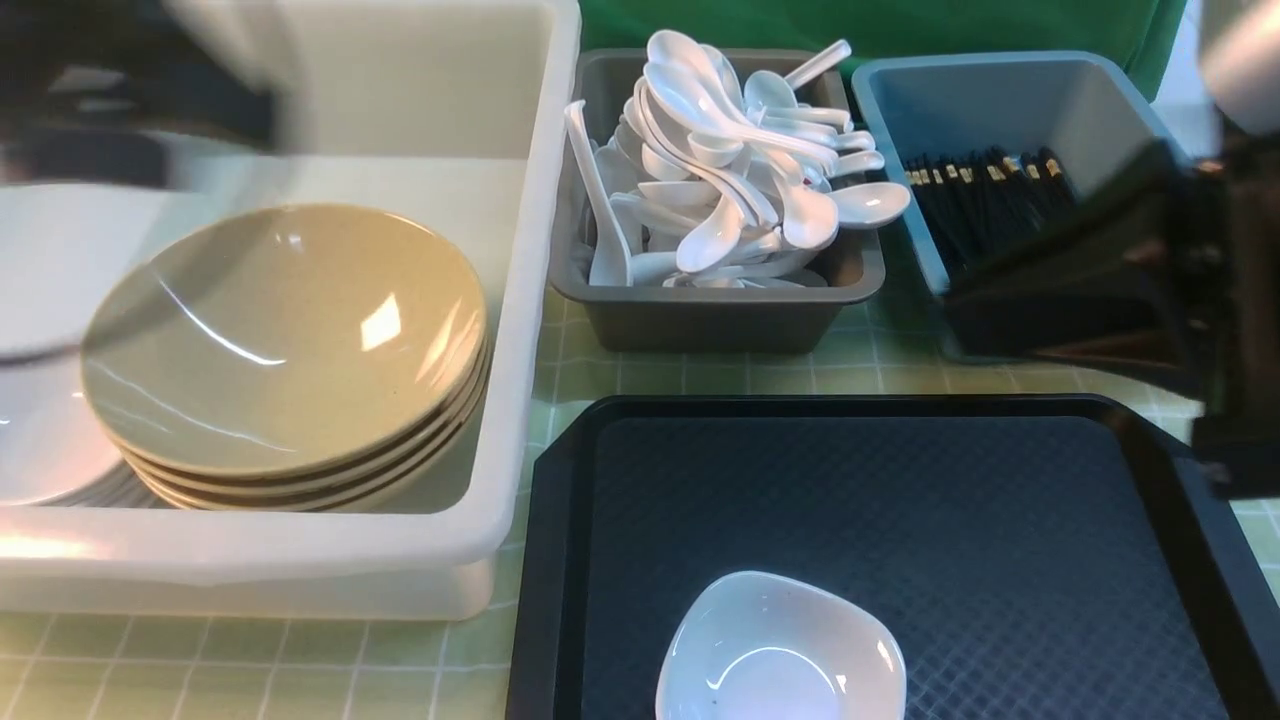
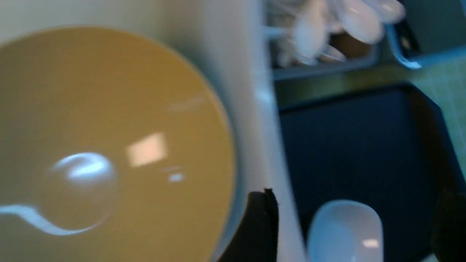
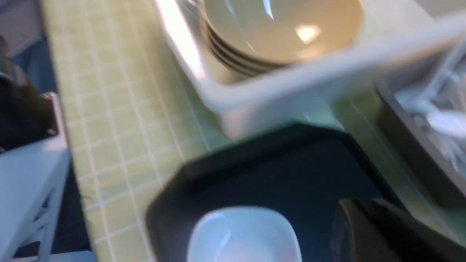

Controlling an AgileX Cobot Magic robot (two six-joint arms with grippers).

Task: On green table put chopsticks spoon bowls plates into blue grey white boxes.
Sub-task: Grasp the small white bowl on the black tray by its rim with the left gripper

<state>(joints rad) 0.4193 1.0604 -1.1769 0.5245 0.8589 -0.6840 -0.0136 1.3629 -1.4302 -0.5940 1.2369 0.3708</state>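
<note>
Left claw (image 2: 356, 194) hangs over the white box (image 1: 520, 300), blurred in the front view; in its wrist view its fingers (image 2: 260, 225) stand wide apart with nothing between them. Right claw (image 1: 965, 318) sits over the near corner of the blue box (image 1: 1010, 62); its jaws look pressed together and we see nothing held, though blur makes that a loose read.

Progress, as we judge it: mostly done. The plates (image 1: 285, 340) are stacked inside the white box; the spoons (image 1: 740, 170) are heaped in the grey box (image 1: 715, 325); the chopsticks (image 1: 985, 195) lie in the blue box. Some pale white ware sits at 9 o'clock of the plates inside the white box; too blurred for us to name. We find nothing loose on the green table (image 1: 700, 375) itself.

What is left, we reckon: one white bowl (image 1: 780, 650), upright and empty, at 6 o'clock on the black tray (image 1: 1000, 520), touching nothing else.

In the front view the bowl lies at about 4 o'clock from the left claw, well apart, with the white box's wall between; from the right claw it lies at about 7 o'clock, nearer, with only bare tray between. The left wrist view shows the bowl low between the spread fingers, but far below them, not within their reach.
</note>
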